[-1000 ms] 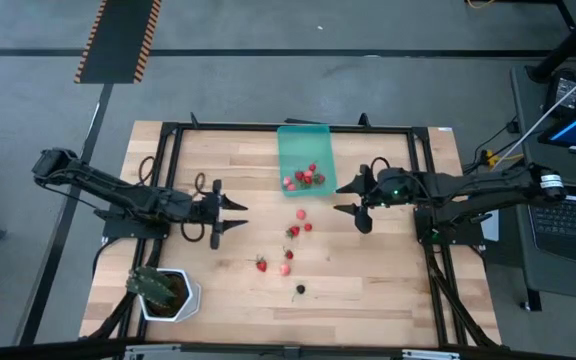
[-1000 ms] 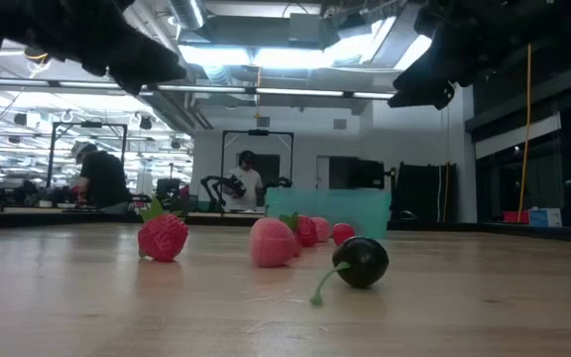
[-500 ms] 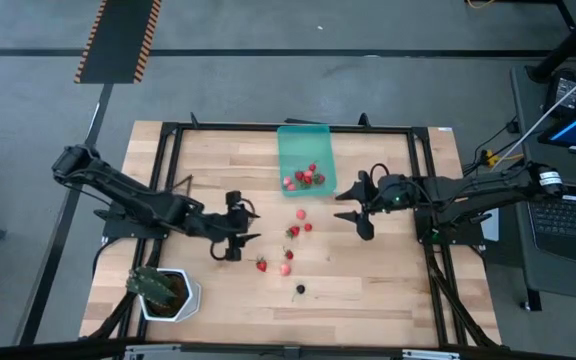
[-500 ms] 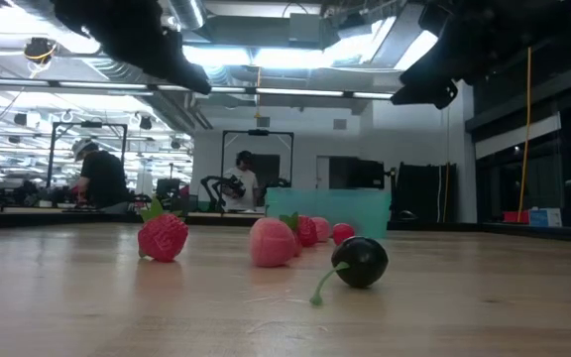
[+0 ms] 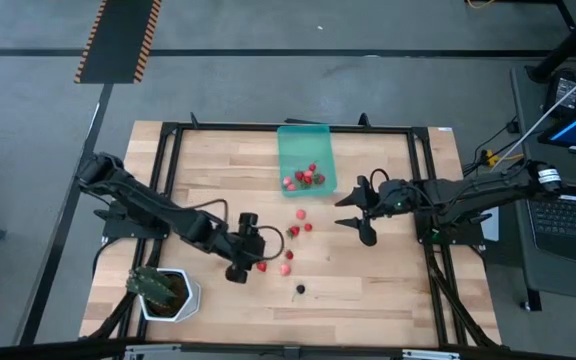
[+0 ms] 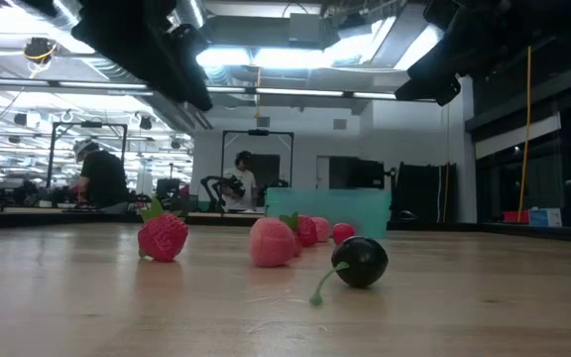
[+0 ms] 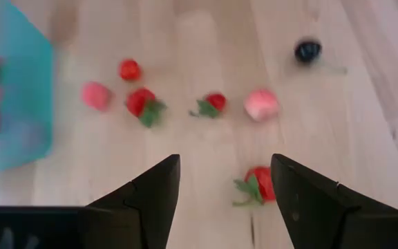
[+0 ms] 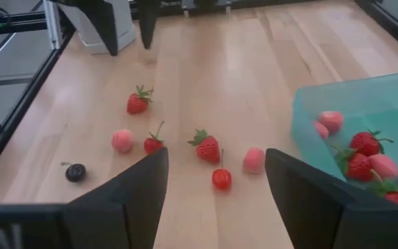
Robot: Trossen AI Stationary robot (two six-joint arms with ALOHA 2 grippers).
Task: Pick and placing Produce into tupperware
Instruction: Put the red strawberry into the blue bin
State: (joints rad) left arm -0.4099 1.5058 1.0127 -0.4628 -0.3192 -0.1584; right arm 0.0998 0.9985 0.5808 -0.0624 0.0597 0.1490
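We see the left jaws [image 5: 255,249] standing wide and holding nothing, well above the bench [image 5: 218,160]. A red strawberry with a green top [image 7: 258,185] lies on the wood between their two fingers [image 7: 150,194], not touched by either. Just beyond it lie a pale pink fruit [image 7: 261,104] and a small red strawberry [image 7: 213,103], and off to one side, farther out, the dark berry [image 7: 308,50].

Our right jaws [image 5: 356,212] also stand wide and empty, raised over the bench, well apart from the left ones. Ahead of them lie a red strawberry [image 8: 208,147], a small red fruit [image 8: 220,178] and a pink one [image 8: 253,160]. Beside these jaws sits the teal tupperware [image 5: 304,145], with several red and pink fruits [image 8: 365,143] already inside. The loose fruits lie between the two sets of jaws.
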